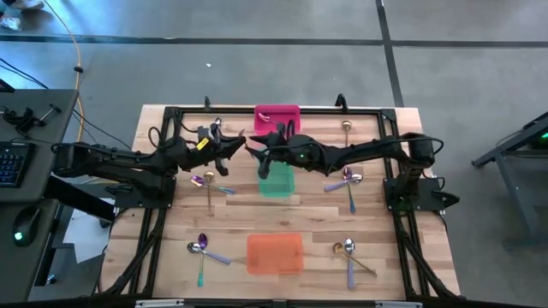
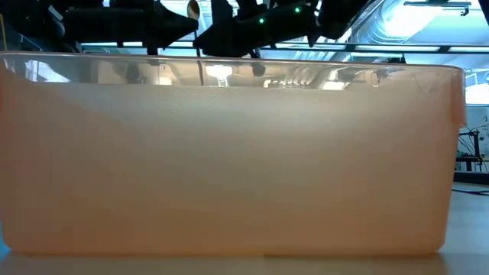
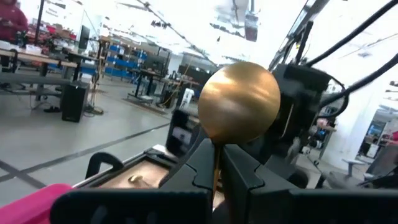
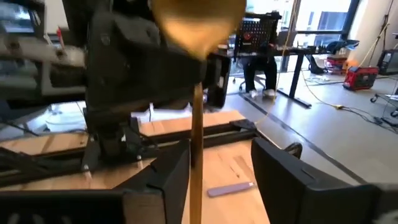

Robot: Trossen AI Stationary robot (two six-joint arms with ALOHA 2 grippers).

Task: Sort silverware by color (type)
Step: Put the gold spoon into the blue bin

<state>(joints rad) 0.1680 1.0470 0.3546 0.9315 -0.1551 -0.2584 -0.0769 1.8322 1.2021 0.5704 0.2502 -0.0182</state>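
Observation:
A gold spoon (image 3: 239, 99) stands upright above the table, bowl up, between my two grippers, just left of the gap between the pink and green bins. My left gripper (image 1: 235, 147) is shut on it. My right gripper (image 1: 254, 150) faces it from the table's right, open. Its fingers (image 4: 280, 180) stand on either side of the spoon's shaft (image 4: 196, 124), which runs close to one finger. More silverware lies in small clusters on the wood: at the left (image 1: 208, 182), near left (image 1: 201, 248), right (image 1: 347, 178) and near right (image 1: 347, 250). My left gripper pinches the spoon's thin neck (image 3: 216, 163), just under the bowl, between its two fingers. It comes from the table's left, about level, with the fingers across the shaft. The spoon is lifted clear and upright, with its handle hanging below the fingers.
A pink bin (image 1: 276, 114) stands at the far middle and an orange bin (image 1: 275, 254) at the near middle; the orange wall (image 2: 229, 168) fills the low view. A gold spoon (image 1: 346, 128) and another utensil (image 1: 217, 127) lie near the far frame bar.

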